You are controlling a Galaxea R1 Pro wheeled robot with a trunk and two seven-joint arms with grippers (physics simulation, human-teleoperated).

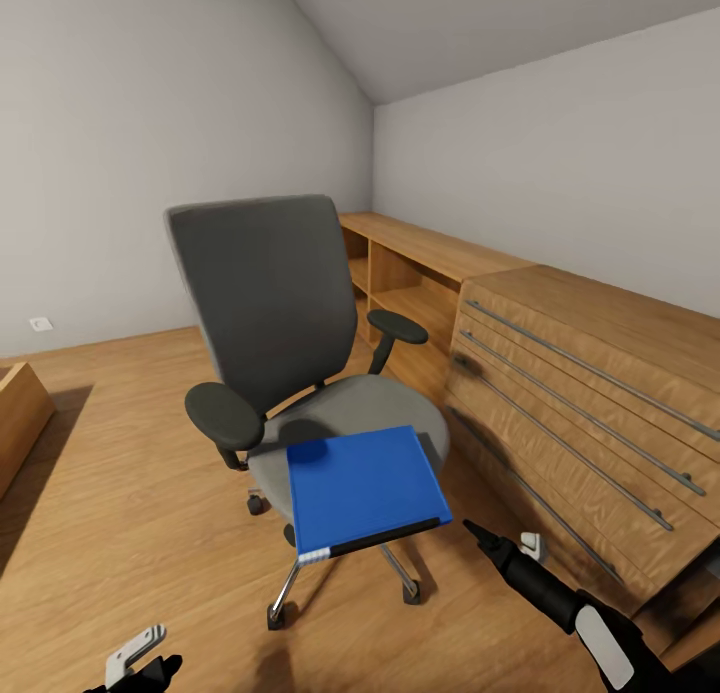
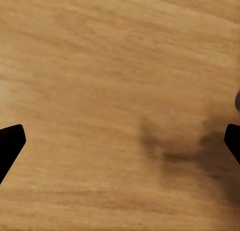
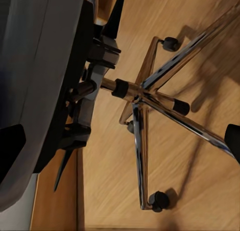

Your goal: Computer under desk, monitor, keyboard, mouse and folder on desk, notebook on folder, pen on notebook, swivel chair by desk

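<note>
The swivel chair stands on the wooden floor, apparently on casters

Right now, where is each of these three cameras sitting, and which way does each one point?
Head view: up on the robot's head, facing forward and down at the chair with the blue folder on its seat; the right end effector reaches in low.
Left wrist view: on the left arm, facing the wooden floor; dark fingertips at the edges.
Right wrist view: on the right arm, facing the chair's chrome base.
Head and right wrist views share the chair.

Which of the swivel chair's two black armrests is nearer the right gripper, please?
The armrest beside the wooden drawer cabinet; the right gripper reaches in on that side.
</note>
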